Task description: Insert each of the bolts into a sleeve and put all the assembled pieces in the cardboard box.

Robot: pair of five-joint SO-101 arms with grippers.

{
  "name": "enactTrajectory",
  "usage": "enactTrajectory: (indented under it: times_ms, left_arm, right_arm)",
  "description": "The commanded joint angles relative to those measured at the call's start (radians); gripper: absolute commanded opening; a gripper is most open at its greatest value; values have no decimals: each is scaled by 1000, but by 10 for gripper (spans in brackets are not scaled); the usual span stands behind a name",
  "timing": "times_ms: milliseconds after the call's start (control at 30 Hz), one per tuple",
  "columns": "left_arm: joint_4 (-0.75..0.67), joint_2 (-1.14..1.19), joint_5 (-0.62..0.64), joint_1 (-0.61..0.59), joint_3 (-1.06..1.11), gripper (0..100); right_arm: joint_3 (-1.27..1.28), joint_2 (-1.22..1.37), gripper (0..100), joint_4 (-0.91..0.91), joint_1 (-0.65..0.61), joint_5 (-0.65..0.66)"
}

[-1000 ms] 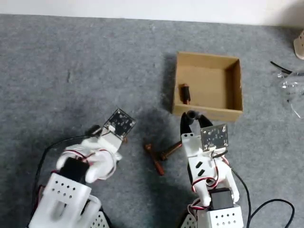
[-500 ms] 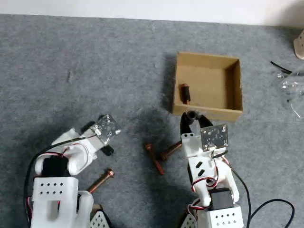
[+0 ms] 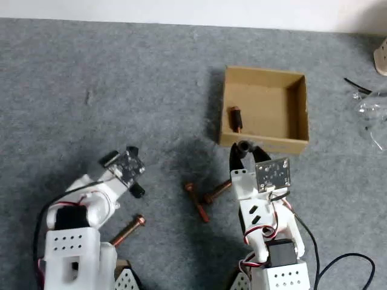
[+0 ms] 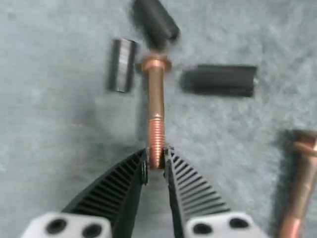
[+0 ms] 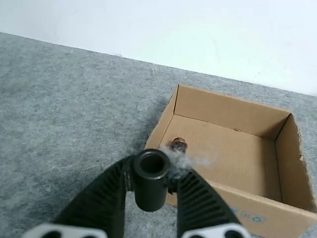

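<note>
**Bolt in the left claw, sleeve in the right**

The copper-coloured threaded bolt (image 4: 155,104) was pinched by its threaded tip between the closed jaws of the left gripper (image 4: 155,166), head pointing away from the claw. Could not tell whether it was lifted off the grey carpet (image 3: 121,78).

Three short black tube sleeves lay loose on the carpet round the bolt's head. An end sleeve (image 4: 155,21) lay just past it, a grey-sheened sleeve (image 4: 122,65) close on one side, and a longer sleeve (image 4: 218,80) on the other.

The right gripper (image 5: 151,173) was clamped on a black cylindrical sleeve (image 5: 149,191), open bore facing up, near the brown cardboard box (image 5: 233,111). From above, that claw (image 3: 245,150) sat just short of the box's near wall (image 3: 264,145).

Inside the box, near one side wall, lay one assembled piece (image 3: 234,117), a copper bolt in a dark sleeve.

Between the two arms, a crossed bolt (image 3: 199,203) lay touching a slanted bolt (image 3: 217,191). A lone copper bolt (image 3: 128,229) lay beside the left arm (image 3: 91,199).
</note>
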Motion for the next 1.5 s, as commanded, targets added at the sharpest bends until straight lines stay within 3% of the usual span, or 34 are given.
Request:
enactTrajectory:
  times_ms: [0, 100, 233, 700, 1000, 1133, 1467]
  left_arm:
    - [-60, -8, 3, -7, 85, 8]
    - [-46, -7, 8, -8, 81, 49]
    - [5, -8, 25, -7, 54, 197]
    - [9, 2, 172, 5, -170, 196]
    - [9, 7, 278, 165, -168, 196]
    - [-8, 143, 316, 197, -186, 196]
    - [-206, 662, 387, 188, -332, 192]
  right_arm:
    - [102, -8, 5, -2, 13, -9]
    - [102, -8, 5, -2, 13, -9]
    - [102, -8, 5, -2, 13, -9]
    - [102, -8, 5, -2, 13, -9]
    - [102, -8, 5, -2, 13, -9]
    - [102, -8, 5, -2, 13, -9]
    - [102, -8, 5, -2, 13, -9]
